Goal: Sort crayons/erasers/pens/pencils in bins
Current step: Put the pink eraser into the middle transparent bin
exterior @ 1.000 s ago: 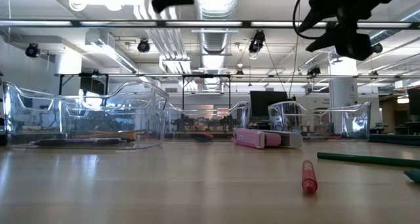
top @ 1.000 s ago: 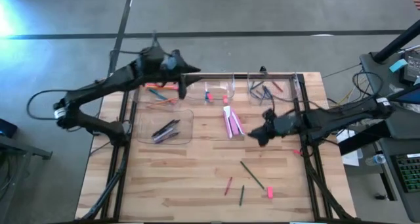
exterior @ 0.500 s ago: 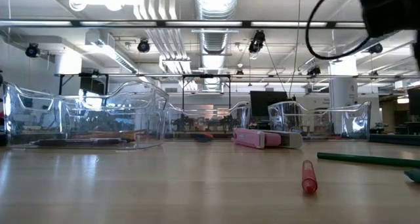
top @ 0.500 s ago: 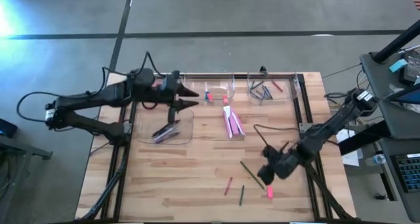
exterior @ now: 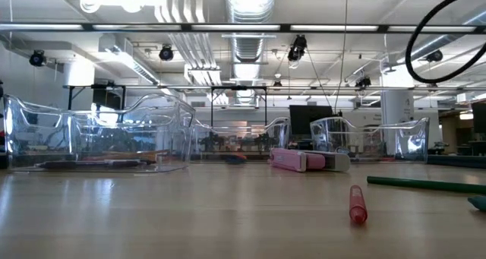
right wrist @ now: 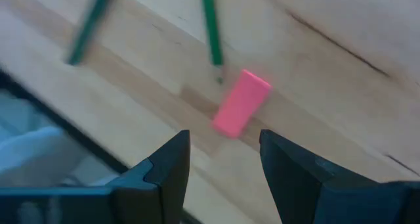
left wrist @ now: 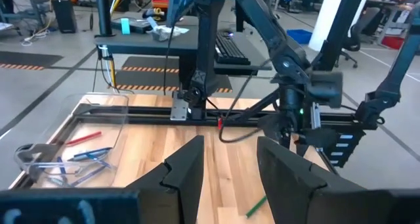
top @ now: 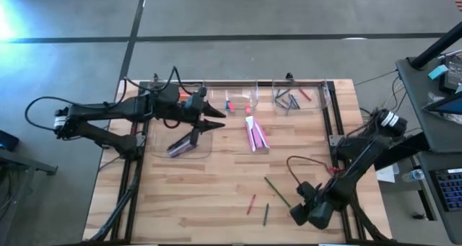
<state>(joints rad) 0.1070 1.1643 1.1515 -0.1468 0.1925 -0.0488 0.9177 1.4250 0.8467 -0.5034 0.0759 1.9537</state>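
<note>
Near table's front right corner, right gripper (right wrist: 220, 165) hovers over small chunky pink eraser (right wrist: 241, 102), fingers apart, apparently empty; left gripper (top: 214, 117) open above squarish clear plastic bin (top: 157, 138).

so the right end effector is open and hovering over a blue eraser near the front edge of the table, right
Not quite: the eraser is pink, not blue. The right wrist view shows it lying on the wood beyond the right end effector, whose fingers are open and not touching it. The high view places that end effector near the table's front edge.
</note>
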